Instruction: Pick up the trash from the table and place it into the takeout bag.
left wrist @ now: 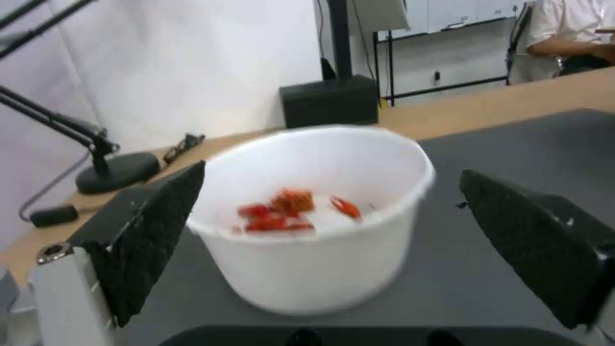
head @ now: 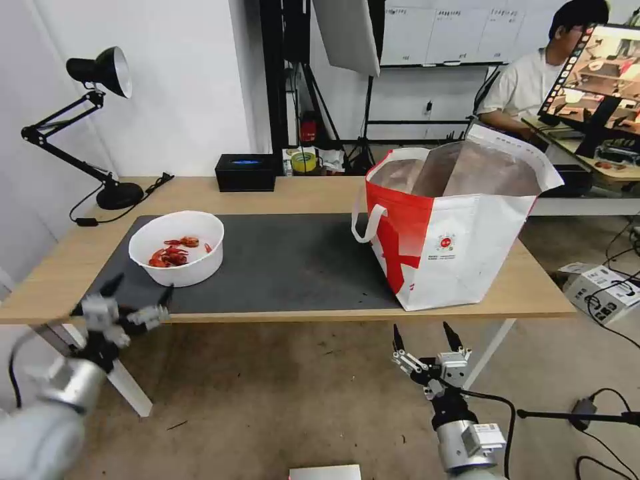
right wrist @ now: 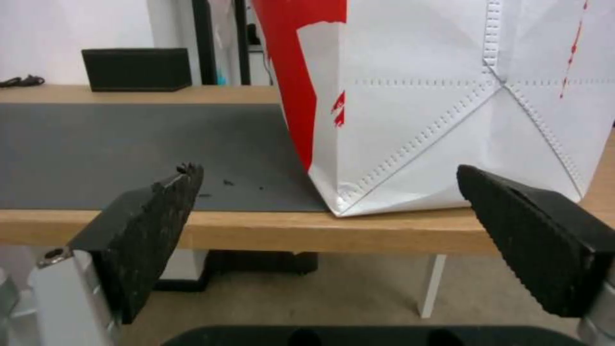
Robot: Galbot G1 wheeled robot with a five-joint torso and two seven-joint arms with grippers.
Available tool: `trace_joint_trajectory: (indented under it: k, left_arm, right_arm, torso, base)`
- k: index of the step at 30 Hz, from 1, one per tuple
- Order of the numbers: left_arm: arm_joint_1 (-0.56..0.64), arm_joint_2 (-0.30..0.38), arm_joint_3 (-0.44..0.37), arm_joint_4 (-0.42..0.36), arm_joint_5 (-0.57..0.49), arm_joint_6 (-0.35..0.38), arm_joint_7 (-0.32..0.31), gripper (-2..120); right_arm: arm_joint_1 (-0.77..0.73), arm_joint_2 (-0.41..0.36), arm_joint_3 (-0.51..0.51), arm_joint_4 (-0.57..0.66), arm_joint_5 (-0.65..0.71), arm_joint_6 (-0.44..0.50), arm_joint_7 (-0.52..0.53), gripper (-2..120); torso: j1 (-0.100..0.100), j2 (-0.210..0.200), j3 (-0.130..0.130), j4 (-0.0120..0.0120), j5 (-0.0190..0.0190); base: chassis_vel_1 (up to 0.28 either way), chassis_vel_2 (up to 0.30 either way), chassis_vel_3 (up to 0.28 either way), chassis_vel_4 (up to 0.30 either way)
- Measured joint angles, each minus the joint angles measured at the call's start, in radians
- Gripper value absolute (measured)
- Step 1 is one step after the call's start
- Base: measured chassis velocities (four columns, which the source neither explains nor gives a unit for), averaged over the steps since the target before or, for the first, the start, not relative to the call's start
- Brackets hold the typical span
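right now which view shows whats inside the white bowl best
The left wrist view: the white bowl sits close, framed by the open left gripper, red crayfish shells clear inside. The head view shows the same bowl smaller on the dark mat. The right wrist view faces the takeout bag.

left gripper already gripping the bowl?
No: the left gripper is open, its fingers apart and still short of the white bowl, not touching it.
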Motion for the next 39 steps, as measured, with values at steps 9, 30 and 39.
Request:
trace_joint_trajectory:
  k: [9, 30, 39]
  left_arm:
    - [-0.081, 0.133, -0.011, 0.049, -0.203, 0.080, -0.049, 100]
    - [-0.437, 0.293, 0.262, 0.313, -0.541, 0.293, -0.102, 100]
    - [-0.631, 0.288, 0.385, 0.390, -0.644, 0.511, -0.192, 100]
  right_arm:
    - [0.000, 0.000, 0.000, 0.000, 0.001, -0.001, 0.000, 100]
    - [0.000, -0.001, 0.000, 0.001, 0.002, -0.001, 0.000, 100]
    - [0.000, -0.001, 0.000, 0.001, 0.002, -0.001, 0.000, 100]
  torso:
    - [0.000, 0.000, 0.000, 0.0000, -0.0002]
    - [0.000, 0.000, 0.000, 0.0002, 0.0000]
    - [0.000, 0.000, 0.000, 0.0002, 0.0000]
  base:
    - [0.000, 0.000, 0.000, 0.000]
    - [0.000, 0.000, 0.000, 0.000]
    - [0.000, 0.000, 0.000, 0.000]
